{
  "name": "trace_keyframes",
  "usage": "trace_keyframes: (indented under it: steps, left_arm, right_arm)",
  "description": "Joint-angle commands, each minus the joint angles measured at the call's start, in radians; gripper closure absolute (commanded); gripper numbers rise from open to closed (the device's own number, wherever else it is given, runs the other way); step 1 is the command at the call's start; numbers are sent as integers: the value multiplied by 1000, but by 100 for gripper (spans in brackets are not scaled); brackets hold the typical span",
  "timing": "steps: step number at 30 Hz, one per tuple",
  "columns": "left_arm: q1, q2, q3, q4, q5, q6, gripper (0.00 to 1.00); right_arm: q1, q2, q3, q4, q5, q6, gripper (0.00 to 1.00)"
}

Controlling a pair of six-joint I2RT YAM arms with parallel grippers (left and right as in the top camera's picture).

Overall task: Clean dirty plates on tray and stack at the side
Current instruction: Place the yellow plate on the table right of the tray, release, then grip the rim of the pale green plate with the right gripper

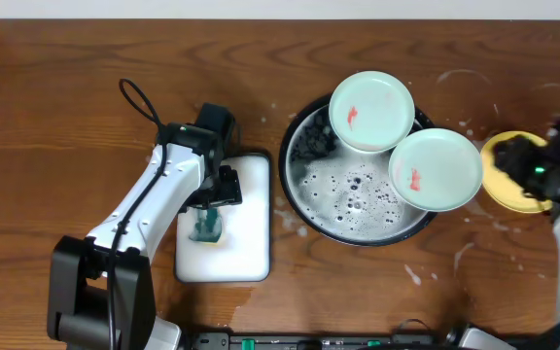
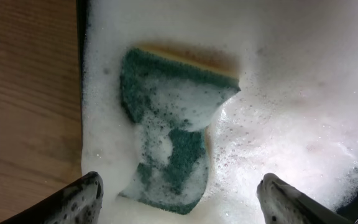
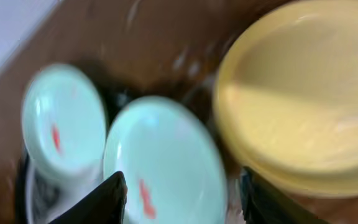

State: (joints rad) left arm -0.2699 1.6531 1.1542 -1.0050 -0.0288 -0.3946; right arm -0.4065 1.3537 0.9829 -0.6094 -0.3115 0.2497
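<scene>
Two pale mint plates with red smears lean on the rim of the black tray: one at the back, one at the right. Both show in the right wrist view, the back plate and the right plate. The yellow plate lies on the table right of the tray, also seen in the right wrist view. My right gripper is open and empty, over the yellow plate's left edge. My left gripper is open and empty just above a green sponge.
The sponge lies in foam on a black rectangular sponge tray left of the round black tray. Soapy water and a dark patch without foam show in the round black tray. Water drops spot the table at the right.
</scene>
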Motion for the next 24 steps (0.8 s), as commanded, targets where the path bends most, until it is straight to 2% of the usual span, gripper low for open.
trace_keyframes:
  steps: [1,4,10,12,14,15,16,18,24]
  left_arm:
    - [3,-13,2,-3,-4,-2,19]
    - [3,-13,2,-2,-5,-2,18]
    - [3,-13,3,-3,-5,-2,18]
    - [3,-13,3,-2,-4,-2,18]
    - [3,-13,3,-2,-5,-2,18]
    - [3,-13,2,-2,-5,-2,18]
    - [3,-13,2,-3,-4,-2,18]
    - [3,-13,2,-2,-5,-2,18]
    - [3,-13,3,-2,-4,-2,18]
  right_arm:
    - [115,24,-11,-26,303,-56,44]
    - [190,68,-25,3,489,-31,43]
    - [203,210,-25,101,504,-29,45]
    - [203,245,-24,109,475,-30,53]
    - [203,265,-24,106,422,-29,66]
    - [203,269,-25,103,397,-29,67]
    - [203,270,-25,91,378,-29,80]
    - [203,267,-25,72,377,-29,99]
    - [206,176,-18,-20,339,-31,99]
